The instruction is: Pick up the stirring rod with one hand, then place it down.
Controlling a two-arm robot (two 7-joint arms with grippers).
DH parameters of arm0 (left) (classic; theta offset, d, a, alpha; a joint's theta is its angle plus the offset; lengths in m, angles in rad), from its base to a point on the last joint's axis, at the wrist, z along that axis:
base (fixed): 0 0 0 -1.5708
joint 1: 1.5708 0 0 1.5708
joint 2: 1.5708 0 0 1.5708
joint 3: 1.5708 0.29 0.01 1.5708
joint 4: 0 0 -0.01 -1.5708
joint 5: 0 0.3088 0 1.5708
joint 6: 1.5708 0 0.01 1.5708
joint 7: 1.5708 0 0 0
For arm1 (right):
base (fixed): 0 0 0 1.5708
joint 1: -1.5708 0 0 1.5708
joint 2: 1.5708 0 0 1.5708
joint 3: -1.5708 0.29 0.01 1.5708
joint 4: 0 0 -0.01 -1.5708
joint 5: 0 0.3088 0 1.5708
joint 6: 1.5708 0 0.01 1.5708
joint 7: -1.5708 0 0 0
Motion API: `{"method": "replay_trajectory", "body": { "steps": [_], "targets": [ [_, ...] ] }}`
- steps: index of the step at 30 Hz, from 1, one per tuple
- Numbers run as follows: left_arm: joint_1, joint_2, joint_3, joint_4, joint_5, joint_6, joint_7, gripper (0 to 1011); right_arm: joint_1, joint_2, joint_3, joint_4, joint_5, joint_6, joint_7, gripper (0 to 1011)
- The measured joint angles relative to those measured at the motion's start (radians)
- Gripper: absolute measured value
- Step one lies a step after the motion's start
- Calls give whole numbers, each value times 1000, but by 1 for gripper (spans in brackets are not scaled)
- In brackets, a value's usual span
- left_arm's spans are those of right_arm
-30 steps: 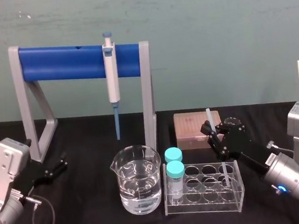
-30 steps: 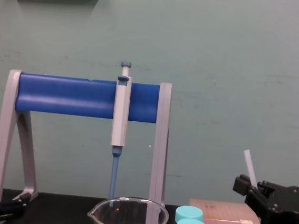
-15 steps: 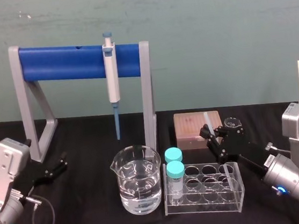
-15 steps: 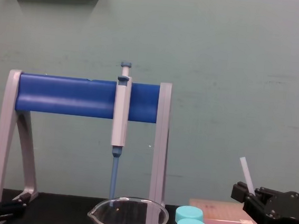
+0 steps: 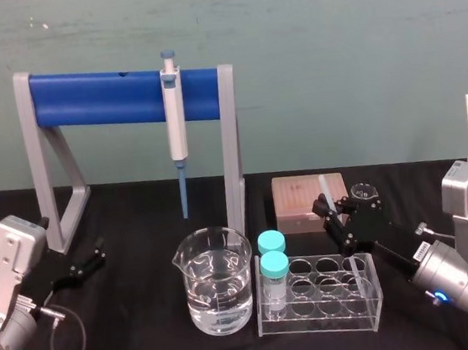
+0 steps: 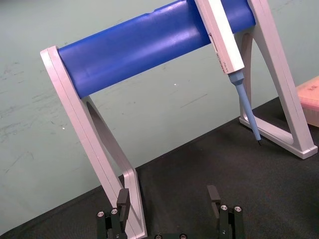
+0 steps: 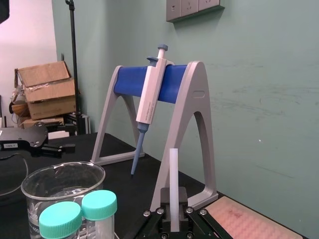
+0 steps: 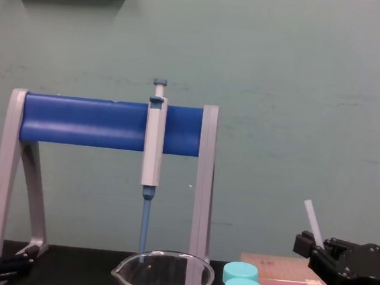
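White stirring rod (image 8: pixel 313 220) is sitting clamped in the right hand (image 5: pixel 330 210), fingers hovering near the rack (image 5: pixel 317 314); left hand (image 5: pixel 88 263) resting, fingers apart

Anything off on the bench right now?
Nothing spilled or broken. Only oddity: the stirring rod leans tilted in the right pincer, by the tube rack. Left pincer sits open near the stand.

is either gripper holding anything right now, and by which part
The right gripper is shut on the thin white translucent stirring rod, pinching its upper part, with the top end poking up free. The left gripper is open and holds nothing.
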Motion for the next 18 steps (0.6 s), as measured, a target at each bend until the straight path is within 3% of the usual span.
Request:
{"method": "replay_trajectory", "body": {
  "steps": [8,12,14,15,18],
  "targets": [
    [0,0,0,0,0,0,0,1000,0,0,1,0,0,0,1,274],
    [0,0,0,0,0,0,0,1000,0,0,1,0,1,-1,1,439],
    [0,0,0,0,0,0,0,1000,0,0,1,0,1,-1,1,471],
    [0,0,0,0,0,0,0,1000,0,0,1,0,1,-1,1,540],
    [0,0,0,0,0,0,0,1000,0,0,1,0,1,-1,2,600]
  ]
}}
